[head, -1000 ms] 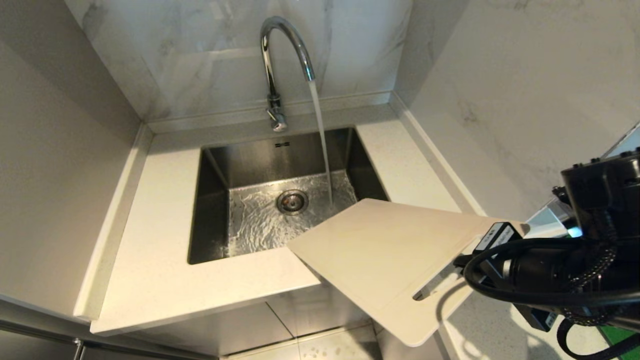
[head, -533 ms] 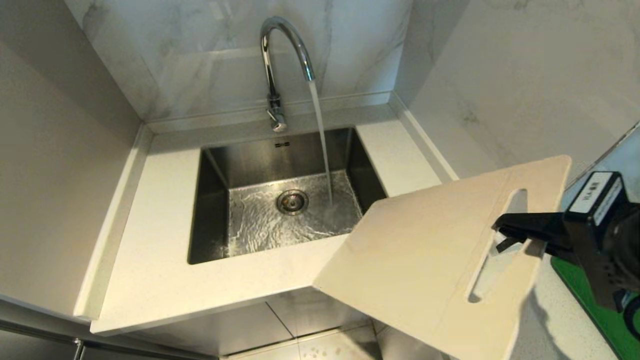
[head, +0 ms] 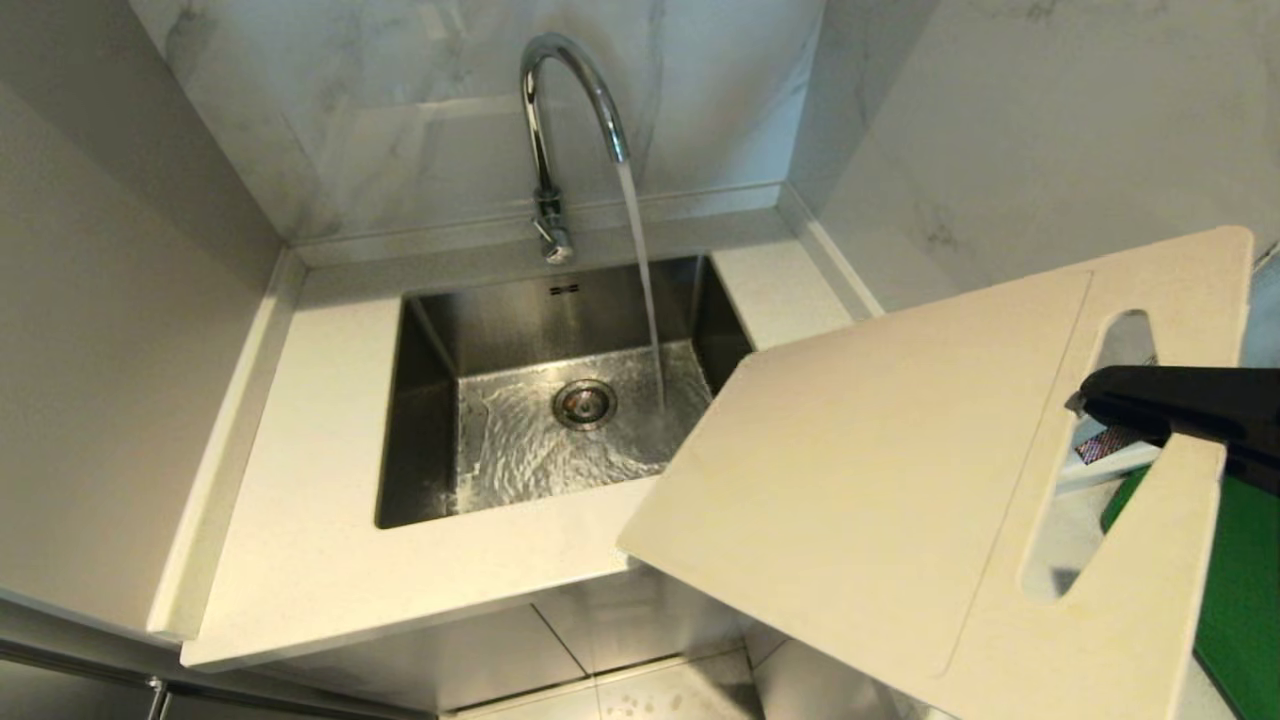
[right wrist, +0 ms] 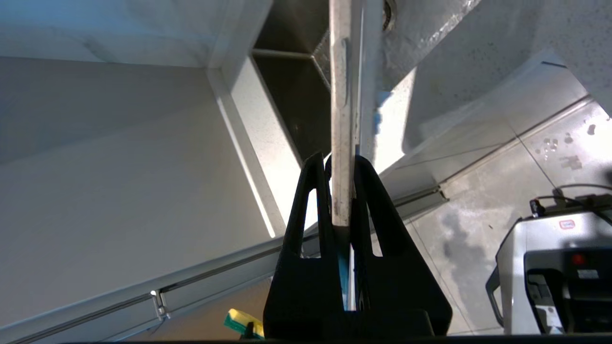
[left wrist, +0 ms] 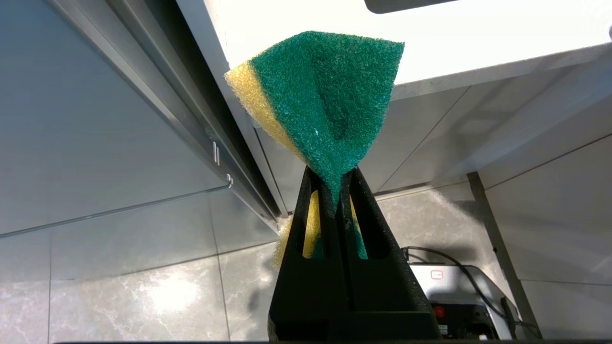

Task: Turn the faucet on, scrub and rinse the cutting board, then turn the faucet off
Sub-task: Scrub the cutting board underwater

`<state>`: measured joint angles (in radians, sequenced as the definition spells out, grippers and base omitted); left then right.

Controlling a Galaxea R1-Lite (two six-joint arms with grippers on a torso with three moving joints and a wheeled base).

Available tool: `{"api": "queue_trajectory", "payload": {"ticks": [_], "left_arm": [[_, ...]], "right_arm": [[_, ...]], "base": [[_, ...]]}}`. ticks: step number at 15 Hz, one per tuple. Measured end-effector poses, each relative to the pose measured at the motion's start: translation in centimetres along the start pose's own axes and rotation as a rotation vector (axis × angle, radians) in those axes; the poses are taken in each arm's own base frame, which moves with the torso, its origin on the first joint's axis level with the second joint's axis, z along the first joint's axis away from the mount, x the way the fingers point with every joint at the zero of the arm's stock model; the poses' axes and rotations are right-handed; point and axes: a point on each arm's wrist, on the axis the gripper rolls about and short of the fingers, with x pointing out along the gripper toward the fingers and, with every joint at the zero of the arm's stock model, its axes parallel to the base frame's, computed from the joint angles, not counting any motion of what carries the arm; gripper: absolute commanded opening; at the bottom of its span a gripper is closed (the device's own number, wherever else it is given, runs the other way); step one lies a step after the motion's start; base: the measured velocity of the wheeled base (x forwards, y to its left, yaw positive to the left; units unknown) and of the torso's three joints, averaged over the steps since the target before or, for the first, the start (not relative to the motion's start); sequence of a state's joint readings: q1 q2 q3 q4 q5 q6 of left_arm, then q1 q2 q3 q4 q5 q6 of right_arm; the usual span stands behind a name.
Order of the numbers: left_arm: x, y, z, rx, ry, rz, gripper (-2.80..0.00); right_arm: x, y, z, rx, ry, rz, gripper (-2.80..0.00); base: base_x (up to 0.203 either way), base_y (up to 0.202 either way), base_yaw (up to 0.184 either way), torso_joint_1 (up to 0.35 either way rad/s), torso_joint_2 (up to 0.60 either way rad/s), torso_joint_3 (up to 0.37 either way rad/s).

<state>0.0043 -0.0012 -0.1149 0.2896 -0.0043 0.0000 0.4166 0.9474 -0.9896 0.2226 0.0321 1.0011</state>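
Note:
The chrome faucet point(head: 560, 100) stands behind the sink point(head: 430, 330), and a stream of water point(head: 645, 290) runs from its spout into the basin. My right gripper point(head: 1088, 402) is shut on the cutting board point(head: 900, 480) at its slot handle. The cream board hangs tilted in the air to the right of the sink, its lower corner over the counter's front edge. In the right wrist view the board point(right wrist: 340, 95) shows edge-on between the jaws of the right gripper point(right wrist: 340, 162). My left gripper point(left wrist: 334, 177) is shut on a green-and-yellow sponge point(left wrist: 325, 95), low beside the counter front.
White counter point(head: 300, 480) surrounds the sink, with marble walls behind and to the right. A green mat point(head: 1240, 590) lies at the far right. The robot's base point(left wrist: 454, 296) sits on the tiled floor point(left wrist: 143, 296) below the counter.
The right gripper has risen and turned, lifting the board from flat over the sink's corner to a steep tilt. The water keeps running. The left arm has not moved.

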Motion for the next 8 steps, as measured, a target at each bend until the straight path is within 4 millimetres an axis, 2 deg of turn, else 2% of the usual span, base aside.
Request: {"api": "queue_trajectory", "payload": {"ticks": [8], "left_arm": [[0.0, 0.0, 0.0, 0.0, 0.0, 0.0, -2.8]], "right_arm": [[0.33, -0.13, -0.16, -0.065, 0.035, 0.015, -2.8]], "base": [[0.0, 0.0, 0.0, 0.0, 0.0, 0.0]]}}
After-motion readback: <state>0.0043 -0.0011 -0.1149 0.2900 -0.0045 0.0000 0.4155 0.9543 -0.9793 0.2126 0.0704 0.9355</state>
